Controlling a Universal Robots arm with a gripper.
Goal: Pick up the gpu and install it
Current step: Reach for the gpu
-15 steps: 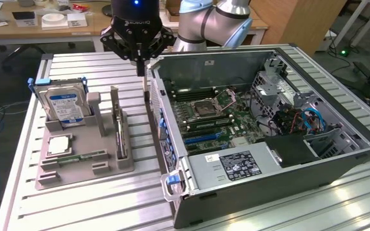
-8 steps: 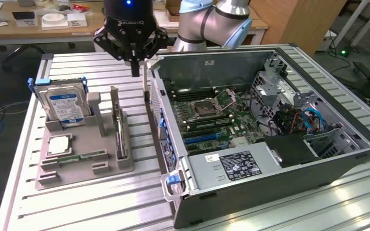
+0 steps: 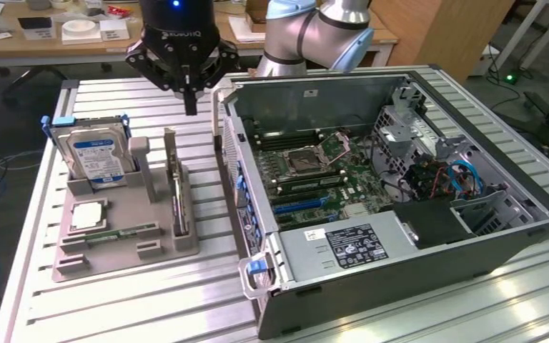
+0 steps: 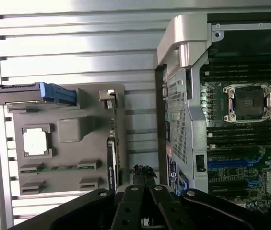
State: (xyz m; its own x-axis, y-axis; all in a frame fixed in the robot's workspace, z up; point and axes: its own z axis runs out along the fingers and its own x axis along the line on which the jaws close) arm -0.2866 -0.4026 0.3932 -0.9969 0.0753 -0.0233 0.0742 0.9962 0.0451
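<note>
Jaws closed on nothing, held above the bench [image 3: 141,307]; gpu [image 3: 174,187] is seated on edge in the grey holder [image 3: 112,254], below the jaws and offset toward the hard drive [image 3: 95,158] — not directly under; risk judged: card edge or computer case [image 3: 503,236] wall could be struck if lowered unopened or misaligned.

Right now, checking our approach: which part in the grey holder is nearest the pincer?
The gpu, the thin dark card on edge beside the case; the blue-labelled hard drive sits farther from the pincer.
</note>
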